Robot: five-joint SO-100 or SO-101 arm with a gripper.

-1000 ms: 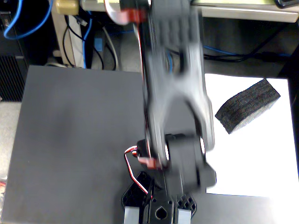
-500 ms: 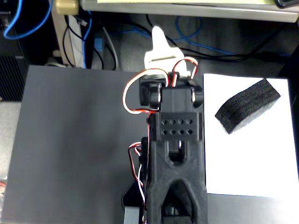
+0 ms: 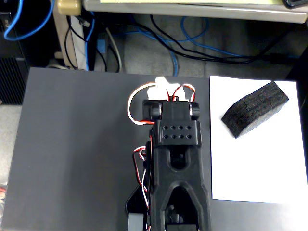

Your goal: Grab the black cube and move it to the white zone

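The black cube (image 3: 255,109) is an elongated matte black foam block. It lies tilted on the upper part of the white zone (image 3: 255,163), a white paper sheet at the right of the fixed view. My black arm (image 3: 175,159) is folded over the middle of the dark grey mat, well to the left of the block and apart from it. Only a small white part of the gripper (image 3: 165,88) shows beyond the wrist motor. Its jaws are hidden by the arm. Nothing is seen held in it.
The dark grey mat (image 3: 77,154) covers the table left of the paper. Red, white and black wires (image 3: 136,103) loop beside the arm. Blue and black cables (image 3: 192,38) lie on the floor behind the table's far edge.
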